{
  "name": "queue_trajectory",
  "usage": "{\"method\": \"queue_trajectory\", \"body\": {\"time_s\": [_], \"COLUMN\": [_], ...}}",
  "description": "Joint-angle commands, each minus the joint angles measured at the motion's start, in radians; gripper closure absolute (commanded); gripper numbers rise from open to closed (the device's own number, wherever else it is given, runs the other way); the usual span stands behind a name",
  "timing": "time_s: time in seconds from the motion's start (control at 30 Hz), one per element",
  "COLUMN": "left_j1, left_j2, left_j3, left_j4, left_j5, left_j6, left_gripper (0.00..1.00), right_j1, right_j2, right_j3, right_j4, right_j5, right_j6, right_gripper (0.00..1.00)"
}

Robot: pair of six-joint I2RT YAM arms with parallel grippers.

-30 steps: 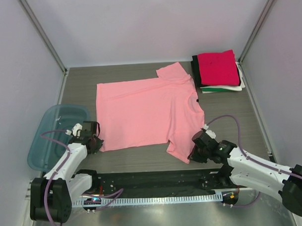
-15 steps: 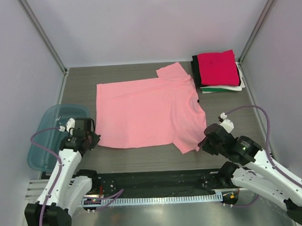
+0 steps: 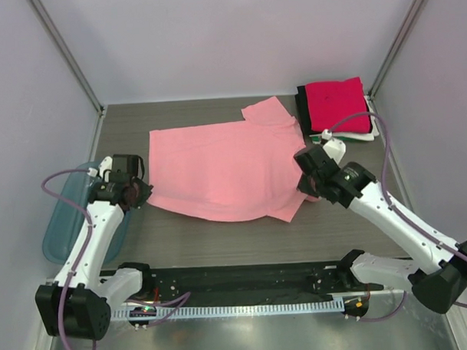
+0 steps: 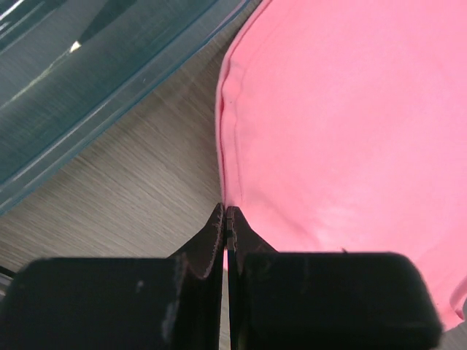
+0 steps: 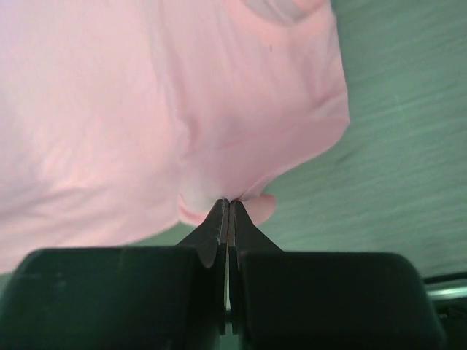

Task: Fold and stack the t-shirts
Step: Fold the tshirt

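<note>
The salmon-pink t-shirt (image 3: 225,164) lies spread on the table, its near edge lifted and drawn toward the back. My left gripper (image 3: 139,192) is shut on the shirt's near left hem corner (image 4: 228,208). My right gripper (image 3: 304,186) is shut on the near right sleeve (image 5: 228,198), holding it above the table. A stack of folded t-shirts (image 3: 337,110) sits at the back right: magenta-red on top, with black, white and green edges below it.
A translucent blue plastic bin (image 3: 59,227) sits at the left, just outside my left arm, and shows in the left wrist view (image 4: 87,80). Grey walls enclose the table. A black rail runs along the near edge.
Both grippers have moved away from the near edge toward the back, carrying the shirt's near edge with them. The near sleeve has risen off the table.
</note>
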Motion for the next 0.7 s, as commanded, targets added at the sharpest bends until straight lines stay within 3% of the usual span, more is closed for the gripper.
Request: {"method": "queue_trajectory", "body": {"time_s": [0.0,0.27,0.67], "left_j1": [0.024,0.093,0.149], "left_j2": [0.069,0.362,0.675], "left_j3": [0.087,0.239,0.437], "left_j4": [0.021,0.082,0.104], "left_j5": [-0.041,-0.006,0.021], "left_j6": [0.066,0.174,0.221], "left_gripper": [1.0,1.0,1.0], "right_j1": [-0.101,-0.216,-0.343], "right_j2": [0.081,0.39,0.789], "right_j3": [0.129,0.42,0.759], "right_j4": [0.106,0.152,0.164], "right_j5": [-0.022,-0.062,-0.107], "right_j6": [-0.143,-0.317,-0.414], "right_gripper": [0.99,0.99,0.99]}}
